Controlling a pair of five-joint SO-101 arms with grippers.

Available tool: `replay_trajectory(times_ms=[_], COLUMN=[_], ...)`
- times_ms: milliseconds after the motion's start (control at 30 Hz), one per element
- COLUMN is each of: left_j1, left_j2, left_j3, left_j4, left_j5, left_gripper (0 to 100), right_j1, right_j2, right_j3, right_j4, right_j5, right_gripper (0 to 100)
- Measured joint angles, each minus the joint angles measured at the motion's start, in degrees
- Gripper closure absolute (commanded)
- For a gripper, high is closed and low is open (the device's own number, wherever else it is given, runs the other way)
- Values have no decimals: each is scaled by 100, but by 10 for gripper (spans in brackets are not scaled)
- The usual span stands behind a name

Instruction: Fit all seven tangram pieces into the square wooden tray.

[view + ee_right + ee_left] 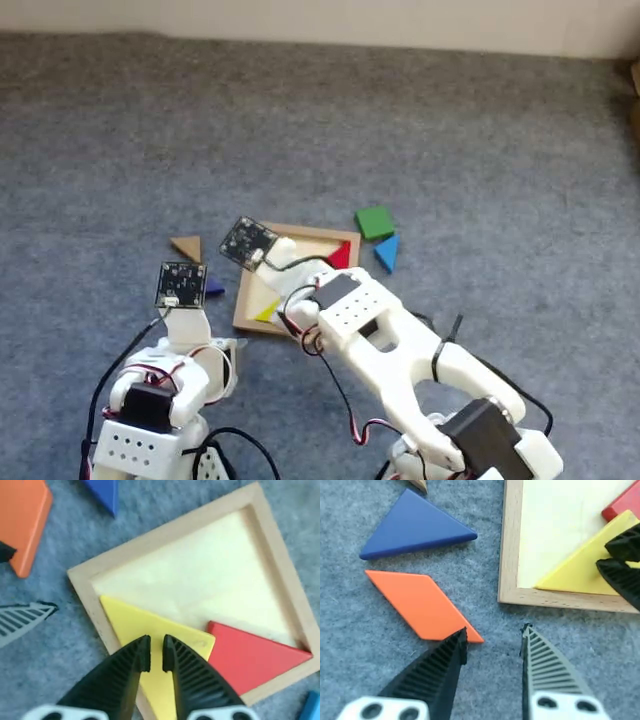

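The square wooden tray (246, 318) lies on the grey worktop (480, 140) between the 2 arms, with 2 of the 7 pieces inside it. A yellow triangle (145, 625) fills the corner nearest the left arm. A red triangle (250, 655) lies just beside it, along one wall. The remainder of the tray floor is bare pale wood.

The right end effector (156, 655) hangs over the yellow triangle. Its 2 black fingers are drawn almost together, leaving a thin slit, and nothing is clamped between them. In the left wrist view its tips sit at the yellow triangle's edge, though I cannot tell whether they touch it.

The left end effector (494, 640) is low over the worktop just outside the tray's corner. Its fingers are spread and nothing is between them. The tip of its black finger (451, 652) is at the nearest corner of an orange parallelogram (422, 605), which lies flat beside the tray.

A dark blue triangle (415, 527) lies just beyond the orange piece, also close to the tray's rim. A tan triangle (187, 246) is a little farther out on that side.

On the tray's opposite side, a green square (374, 222) and a light blue triangle (387, 252) rest near each other on the worktop, just outside the rim.
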Motion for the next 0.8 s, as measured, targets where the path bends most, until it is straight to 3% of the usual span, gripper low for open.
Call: replay_trajectory(times_ms=[600,800], left_j1=[0,0], left_j2=[0,0], left_j3=[0,0], left_j4=[0,0], left_j5=[9,9], left_gripper=[821,821], right_j1=[-114,123], right_j2=[123,-527], right_j3=[88,114], right_j4=[-571,-563], right_j5=[-308,-536], right_gripper=[954,954])
